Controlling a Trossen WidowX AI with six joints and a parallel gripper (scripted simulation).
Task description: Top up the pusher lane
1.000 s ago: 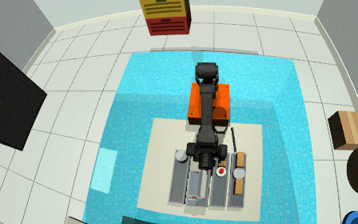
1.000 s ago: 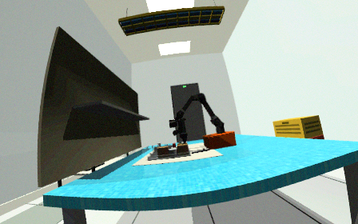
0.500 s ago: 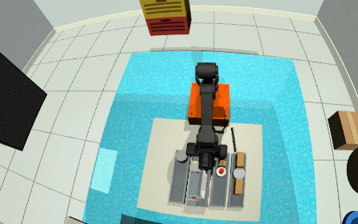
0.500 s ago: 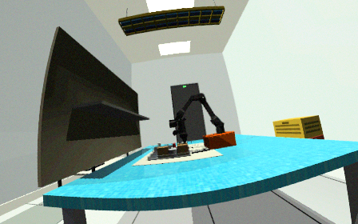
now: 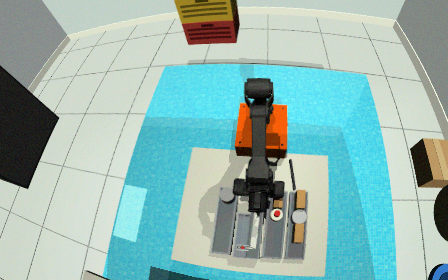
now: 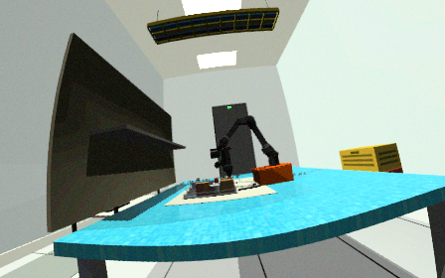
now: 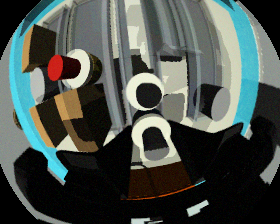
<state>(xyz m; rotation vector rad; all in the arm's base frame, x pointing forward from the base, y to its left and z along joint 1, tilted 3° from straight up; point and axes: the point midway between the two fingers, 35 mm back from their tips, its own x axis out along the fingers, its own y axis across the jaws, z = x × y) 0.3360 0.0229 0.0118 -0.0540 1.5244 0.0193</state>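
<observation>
My gripper (image 5: 258,212) (image 6: 227,176) (image 7: 149,126) is low over the near end of the sprung lane (image 5: 244,227), shut on a jar with a white rim and black knob (image 7: 152,122). The held jar looks upright. A second jar of the same look (image 7: 147,95) stands right ahead of it in line, just beyond the fingertips. The two look very close together; whether they touch cannot be told. The arm hides both jars in the top view. The front stop, the jar bases and the contact with the pusher plate are hidden.
A red-knobbed jar (image 5: 276,214) (image 7: 66,67) stands in the neighbouring lane near a wooden block (image 7: 86,105). The outer lane holds a grey-topped jar (image 5: 299,216) between wooden blocks (image 5: 301,199) (image 5: 299,233). Another grey-topped jar (image 5: 227,195) (image 7: 220,104) stands on the other side. A black rod (image 5: 292,174) lies nearby.
</observation>
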